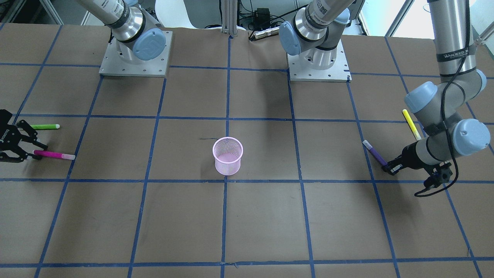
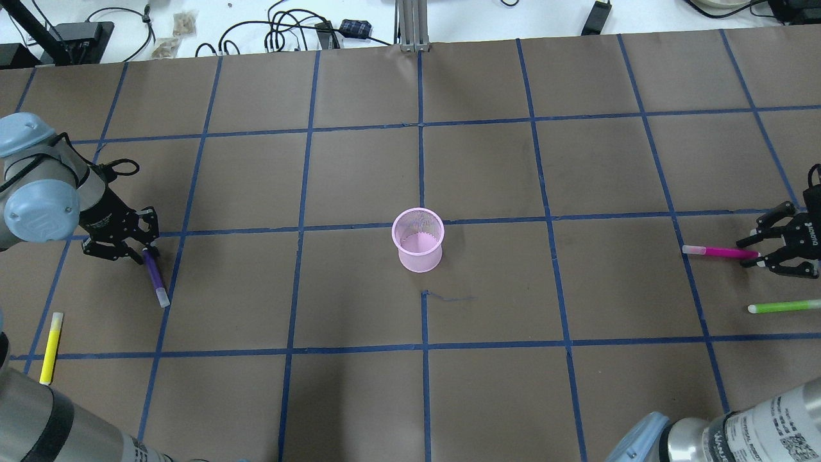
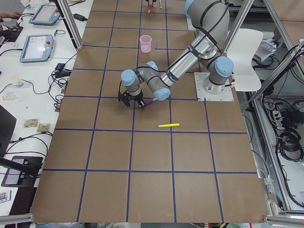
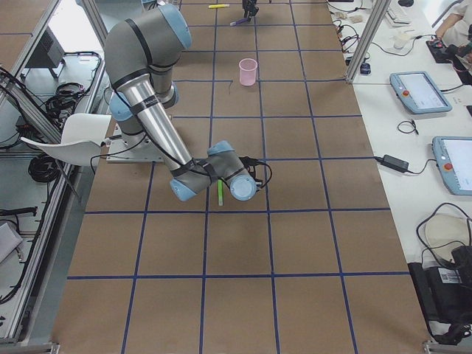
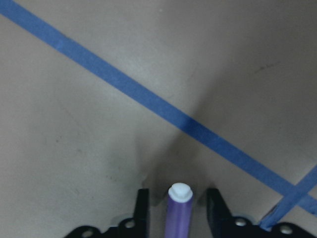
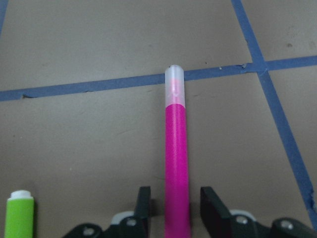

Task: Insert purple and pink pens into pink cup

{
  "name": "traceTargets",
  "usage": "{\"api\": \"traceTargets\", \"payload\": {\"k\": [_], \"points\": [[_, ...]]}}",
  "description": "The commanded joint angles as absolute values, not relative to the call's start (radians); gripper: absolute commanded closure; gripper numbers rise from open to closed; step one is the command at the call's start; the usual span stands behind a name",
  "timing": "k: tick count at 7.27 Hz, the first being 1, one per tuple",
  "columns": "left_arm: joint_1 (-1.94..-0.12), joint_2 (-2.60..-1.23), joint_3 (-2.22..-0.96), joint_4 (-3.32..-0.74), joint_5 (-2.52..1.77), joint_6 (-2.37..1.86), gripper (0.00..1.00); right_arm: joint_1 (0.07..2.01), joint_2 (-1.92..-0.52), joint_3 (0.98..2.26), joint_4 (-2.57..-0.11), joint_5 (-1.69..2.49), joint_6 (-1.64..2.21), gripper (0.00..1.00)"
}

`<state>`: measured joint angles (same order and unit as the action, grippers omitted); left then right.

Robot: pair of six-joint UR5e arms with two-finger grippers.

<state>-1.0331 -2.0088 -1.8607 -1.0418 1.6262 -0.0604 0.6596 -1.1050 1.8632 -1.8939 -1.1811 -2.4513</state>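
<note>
Cup (image 2: 418, 251) pink mesh (round, upright); pink pen (image 2: 715, 251) slim cylinder, frosted cap.

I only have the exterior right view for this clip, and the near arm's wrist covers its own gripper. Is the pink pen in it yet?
Observer: Not gripped. In the right wrist view the pink pen lies between the right gripper jaws, with a gap on each side.
Operator: And the far arm? It's tiny for me.
Observer: The left wrist view shows the purple pen between the left gripper jaws, which are also open with gaps on both sides.
Operator: Is anything in the cup?
Observer: The overhead view looks down into the pink cup, and there is no pen inside.
</note>
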Motion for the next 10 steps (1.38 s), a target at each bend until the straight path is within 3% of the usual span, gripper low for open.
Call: {"api": "traceTargets", "payload": {"k": [1,5,10], "points": [[-1.032,-2.002,-1.856,-1.057,1.618,-0.051,1.00,0.660,-1.106,1.861,-1.896,-1.181,-2.450,0.89],[-1.045,-1.936,-1.786,-1.099,1.624,-0.046,1.00,0.672,-1.176,1.827,-1.865,-1.170,-2.405,0.99],[-1.037,-1.879,-1.741,-1.124,1.664,0.028,1.00,0.989,-1.521,1.836,-1.769,-1.183,-2.021,0.98]]}}
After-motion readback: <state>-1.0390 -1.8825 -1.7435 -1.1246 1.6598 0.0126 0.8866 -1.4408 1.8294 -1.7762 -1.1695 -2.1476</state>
